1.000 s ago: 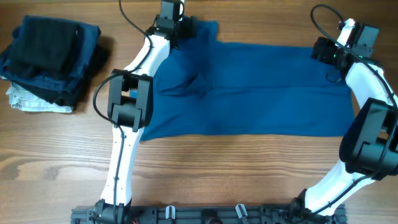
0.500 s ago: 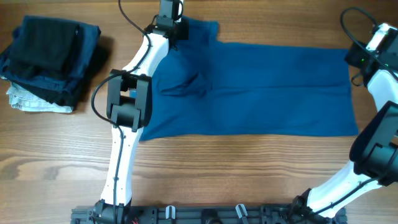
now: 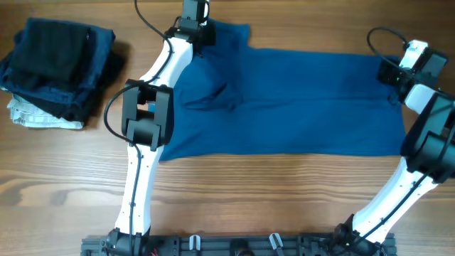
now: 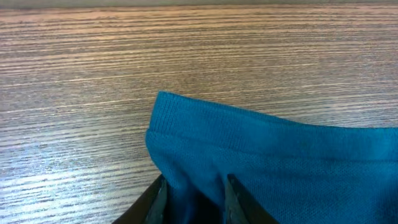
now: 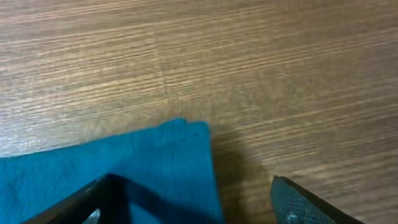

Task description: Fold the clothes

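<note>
A blue garment (image 3: 298, 103) lies spread flat across the wooden table, with a small crease near its left part. My left gripper (image 3: 193, 23) is at its far left corner. In the left wrist view the gripper (image 4: 194, 202) is closing on a pinch of the blue garment (image 4: 280, 162) just behind the hemmed edge. My right gripper (image 3: 392, 70) is at the far right corner. In the right wrist view it (image 5: 199, 202) stands open and wide, with the corner of the garment (image 5: 161, 155) lying flat between its fingers (image 5: 305, 202).
A stack of folded dark clothes (image 3: 57, 71) over a pale one sits at the far left of the table (image 3: 284, 199). The arms' base rail (image 3: 234, 245) runs along the near edge.
My left gripper is closing on the garment's far left corner. My right gripper swung out past the right edge, then came back over the far right corner.
</note>
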Motion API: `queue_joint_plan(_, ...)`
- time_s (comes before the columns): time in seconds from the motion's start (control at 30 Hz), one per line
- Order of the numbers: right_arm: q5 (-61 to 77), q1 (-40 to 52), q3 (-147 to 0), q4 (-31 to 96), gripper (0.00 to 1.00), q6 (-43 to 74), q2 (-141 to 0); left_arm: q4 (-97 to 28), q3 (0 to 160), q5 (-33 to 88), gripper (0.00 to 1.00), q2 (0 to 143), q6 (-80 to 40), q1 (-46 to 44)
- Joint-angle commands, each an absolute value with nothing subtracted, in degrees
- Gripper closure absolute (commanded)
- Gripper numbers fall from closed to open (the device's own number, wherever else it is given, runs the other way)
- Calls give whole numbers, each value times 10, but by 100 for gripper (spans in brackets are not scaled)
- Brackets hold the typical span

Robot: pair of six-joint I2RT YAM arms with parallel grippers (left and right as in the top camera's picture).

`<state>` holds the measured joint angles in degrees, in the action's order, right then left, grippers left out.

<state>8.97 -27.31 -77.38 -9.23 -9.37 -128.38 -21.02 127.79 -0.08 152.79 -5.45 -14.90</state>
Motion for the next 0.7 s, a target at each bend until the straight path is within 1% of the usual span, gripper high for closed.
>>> queue_joint_plan(0.0, 105, -272, -779, -98, 31, -105, -1298, -226, 1272, 4, 71, 1534, -69, -147)
queue_joint_plan(0.03, 105, -272, -779, -98, 45, -105, -1298, -226, 1272, 4, 74, 1534, -69, -147)
queue_joint_plan(0.07, 107, -272, -779, -96, 53, -105, -1297, -226, 1272, 4, 81, 1534, -69, -147)
queue_joint_plan(0.1, 109, -272, -779, -91, 67, -100, -1296, -226, 1272, 4, 87, 1533, -69, -146)
queue_joint_plan(0.2, 140, -272, -779, -90, 78, -98, -1291, -226, 1272, 4, 91, 1531, -69, -146)
queue_joint_plan(0.23, 141, -272, -779, -90, 83, -95, -1287, -225, 1272, 4, 91, 1530, -69, -146)
queue_joint_plan(0.27, 142, -272, -779, -89, 92, -88, -1279, -223, 1272, 4, 91, 1529, -69, -146)
queue_joint_plan(0.3, 143, -272, -779, -85, 96, -88, -1271, -221, 1272, 4, 93, 1527, -68, -146)
queue_joint_plan(0.37, 145, -272, -779, -72, 96, -88, -1248, -220, 1272, 4, 96, 1523, -69, -143)
queue_joint_plan(0.57, 157, -272, -779, 38, 96, -88, -1158, -229, 1272, 4, 96, 1474, -64, -142)
queue_joint_plan(0.67, 200, -272, -779, 86, 96, -88, -1128, -243, 1272, 4, 96, 1429, -64, -140)
